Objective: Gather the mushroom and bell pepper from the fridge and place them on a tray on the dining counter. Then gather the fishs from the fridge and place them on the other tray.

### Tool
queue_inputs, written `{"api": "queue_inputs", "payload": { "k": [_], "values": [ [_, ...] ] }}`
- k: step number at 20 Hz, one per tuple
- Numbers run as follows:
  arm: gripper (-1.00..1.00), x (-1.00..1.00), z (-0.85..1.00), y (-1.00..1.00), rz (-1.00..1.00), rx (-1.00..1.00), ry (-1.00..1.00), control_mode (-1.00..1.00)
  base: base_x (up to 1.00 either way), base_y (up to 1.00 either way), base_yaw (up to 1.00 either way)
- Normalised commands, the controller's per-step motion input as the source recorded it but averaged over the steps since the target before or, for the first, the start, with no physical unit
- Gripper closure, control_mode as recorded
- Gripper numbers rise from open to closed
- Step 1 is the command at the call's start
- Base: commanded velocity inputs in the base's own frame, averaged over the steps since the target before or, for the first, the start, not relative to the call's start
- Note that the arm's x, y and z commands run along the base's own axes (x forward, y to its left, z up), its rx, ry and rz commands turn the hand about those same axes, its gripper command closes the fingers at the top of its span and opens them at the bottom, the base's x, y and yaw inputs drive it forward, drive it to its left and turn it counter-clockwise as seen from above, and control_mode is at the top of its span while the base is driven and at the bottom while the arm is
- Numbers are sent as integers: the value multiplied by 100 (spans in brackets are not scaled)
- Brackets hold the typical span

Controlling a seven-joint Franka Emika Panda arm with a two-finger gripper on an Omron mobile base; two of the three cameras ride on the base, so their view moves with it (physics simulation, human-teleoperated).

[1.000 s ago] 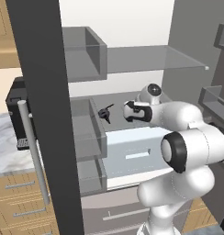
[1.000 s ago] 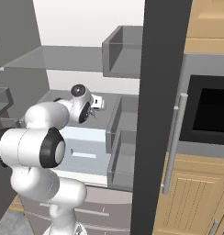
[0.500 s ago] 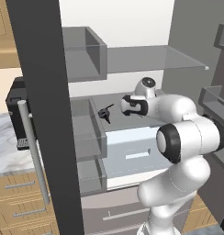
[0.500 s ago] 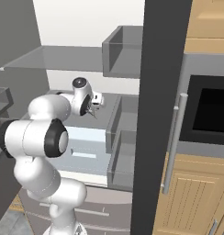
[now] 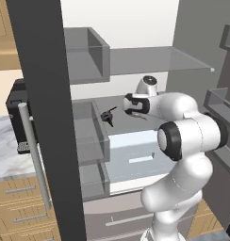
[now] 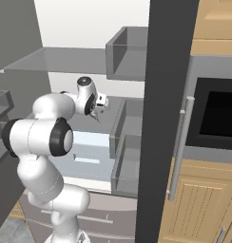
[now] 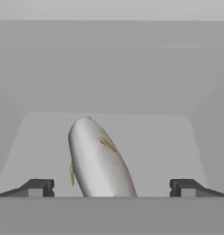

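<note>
Fridge is open, both doors swung out. I'm reaching into the mid shelf level, above the pale drawer.

Contents I can confirm:
- Mid shelf: one fish, slim and silvery-grey with small yellowish marks. It lies on the grey shelf floor, running away from me toward the back wall. In the hand view it sits between my fingertips, a bit closer to the one on the left of that view; near end is cut off by the bottom of that view.
- Same shelf, left base view: one small dark object near the left door bins. Too small to identify.
- Glass shelf above: can't make out any contents.
- Door bins: contents not discernible.

My pincer is spread wide, tips well apart on either side of the fish. Can't tell whether either tip touches it. Not pinching anything.

Count: fish 1, unidentified dark item 1.
</note>
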Motion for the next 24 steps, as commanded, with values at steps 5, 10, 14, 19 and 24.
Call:
{"api": "queue_inputs", "payload": {
  "k": [5,10,14,19,24],
  "values": [
    [-100,3,-23,7,0,0,3,-100,0,0,0],
    [-100,2,-17,0,0,0,5,-100,0,0,0],
    [-100,0,-12,0,0,0,9,-100,0,0,0],
    [-100,0,-6,0,0,0,15,-100,0,0,0],
    [-100,1,-2,0,0,0,11,-100,0,0,0]
  ]
}}
